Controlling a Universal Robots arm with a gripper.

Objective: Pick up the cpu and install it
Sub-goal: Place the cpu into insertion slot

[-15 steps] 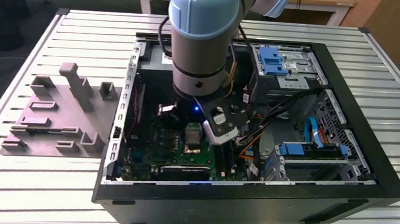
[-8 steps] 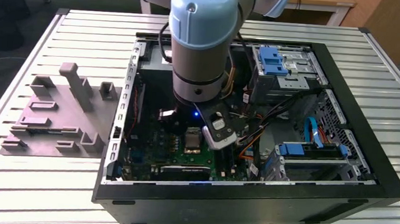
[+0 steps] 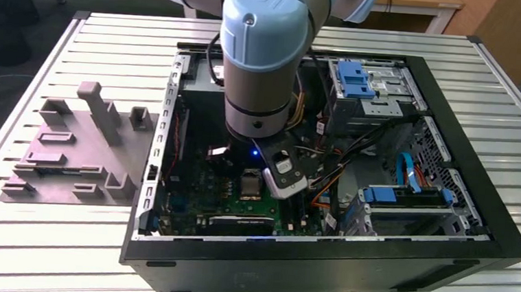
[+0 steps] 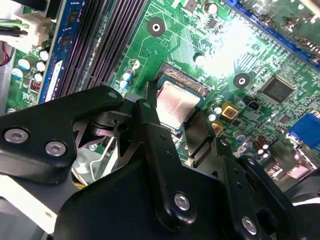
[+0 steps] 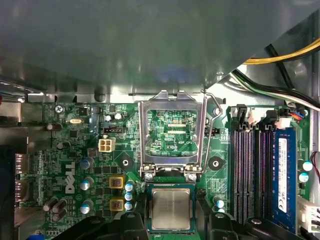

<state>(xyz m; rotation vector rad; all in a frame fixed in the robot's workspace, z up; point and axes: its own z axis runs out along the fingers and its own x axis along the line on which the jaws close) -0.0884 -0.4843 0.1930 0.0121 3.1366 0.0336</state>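
Down inside an open computer case (image 3: pixel 475 223), claw (image 4: pixel 175 106) straddling the cpu (image 5: pixel 171 209) seated in its socket (image 5: pixel 172 180); gripping the cpu.

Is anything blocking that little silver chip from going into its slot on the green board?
Nothing visible does. The metal frame is swung open, away from the cpu, and the cpu is right at the socket.

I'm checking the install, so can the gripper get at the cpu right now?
Probably yes. The metal frame of the socket stands flipped open, off the cpu, and the gripper sits right at it with no cable or part between them.
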